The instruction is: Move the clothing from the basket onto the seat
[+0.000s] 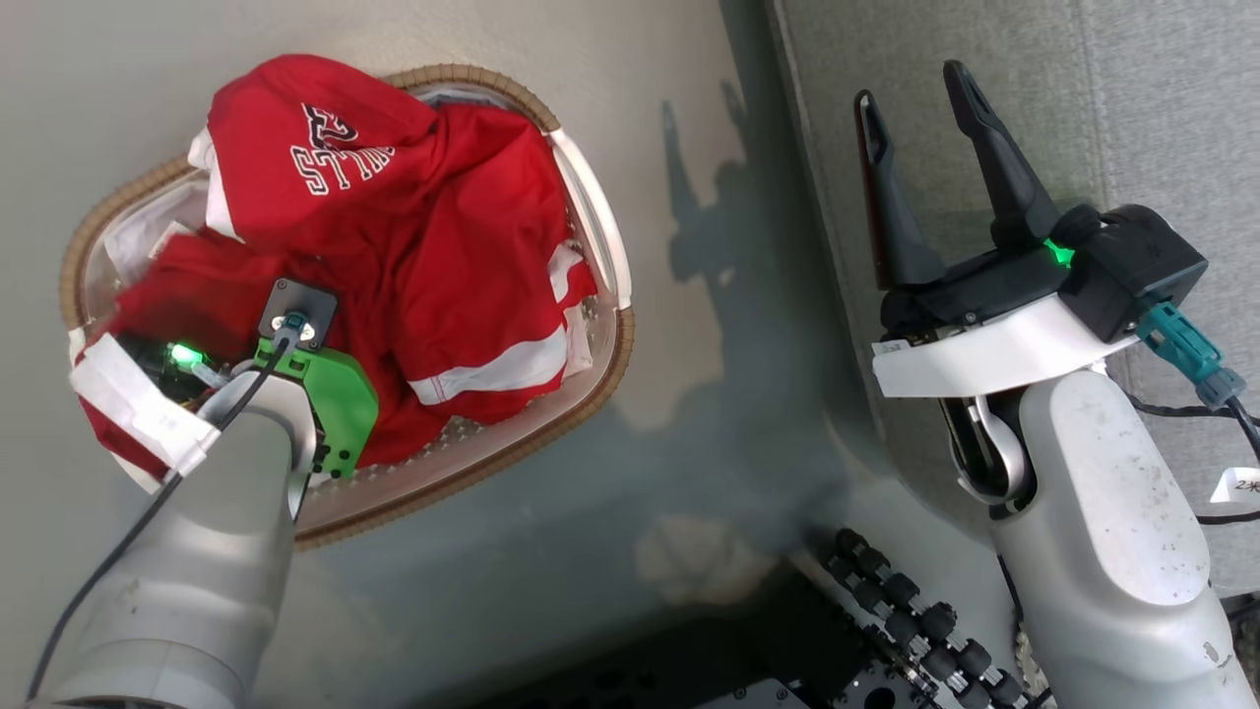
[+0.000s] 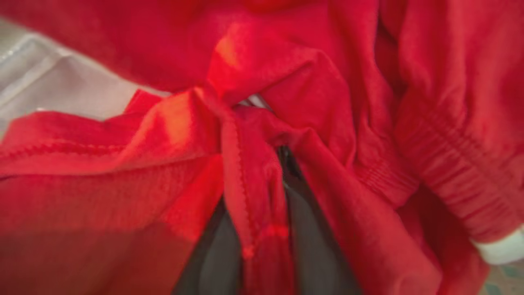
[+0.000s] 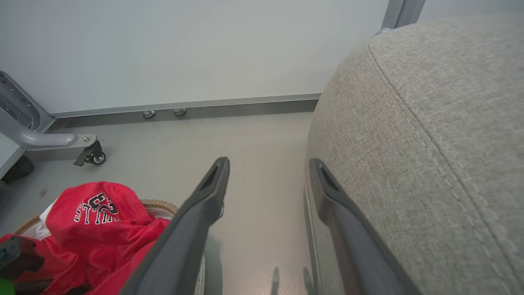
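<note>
Pinching a red fold between its two fingers [image 2: 309,250], our left gripper [image 2: 264,192] sits buried in the clothing [image 1: 433,217], which lies heaped in the basket [image 1: 618,345], so we judge a lift comes next. Farther off, our right gripper [image 1: 911,89] hangs spread and empty beside the seat [image 1: 1102,108], leaving room.

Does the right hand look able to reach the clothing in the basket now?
Probably yes. The right hand is open at the edge of the seat, with bare floor between it and the basket. The clothing is heaped above the rim there; the left hand grips it farther away.
</note>
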Robot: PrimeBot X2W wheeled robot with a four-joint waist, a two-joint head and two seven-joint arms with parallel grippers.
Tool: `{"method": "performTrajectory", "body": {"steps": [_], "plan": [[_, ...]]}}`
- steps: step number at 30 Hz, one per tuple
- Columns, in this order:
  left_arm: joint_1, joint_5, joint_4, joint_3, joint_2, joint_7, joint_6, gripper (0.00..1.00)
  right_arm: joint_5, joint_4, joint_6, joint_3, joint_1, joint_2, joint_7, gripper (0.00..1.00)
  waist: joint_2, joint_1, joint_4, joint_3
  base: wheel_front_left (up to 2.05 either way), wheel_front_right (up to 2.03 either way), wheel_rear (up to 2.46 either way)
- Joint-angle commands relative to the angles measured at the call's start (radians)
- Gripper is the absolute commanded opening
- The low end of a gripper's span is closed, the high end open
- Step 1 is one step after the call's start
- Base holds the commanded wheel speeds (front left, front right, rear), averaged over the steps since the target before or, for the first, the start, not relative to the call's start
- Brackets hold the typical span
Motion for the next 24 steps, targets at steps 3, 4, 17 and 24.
{"method": "performTrajectory", "body": {"steps": [3,4,17,24], "plan": [[0.042,-0.025,0.008,0.012,-0.013,-0.020,-0.007,0.00,-0.006,0.017,0.000,-0.002,0.004,-0.002,-0.005,1.00,0.0000,-0.0001,0.002,-0.063,0.00,0.00,0.00],[0.052,-0.032,0.010,0.014,-0.019,-0.024,-0.011,0.00,-0.011,0.022,-0.001,-0.004,0.010,-0.003,-0.005,1.00,0.0000,-0.0001,0.005,-0.081,0.00,0.00,0.00],[0.308,-0.115,-0.175,0.022,-0.094,-0.051,-0.022,0.00,-0.080,0.103,-0.001,-0.056,0.124,-0.003,-0.005,1.00,0.0000,-0.0001,0.110,-0.404,0.00,0.00,0.00],[0.441,-0.155,-0.345,0.025,-0.102,-0.051,-0.013,0.00,-0.096,0.138,-0.001,-0.069,0.197,-0.003,-0.005,1.00,0.0000,-0.0001,0.160,-0.553,0.00,0.00,0.00]]}}
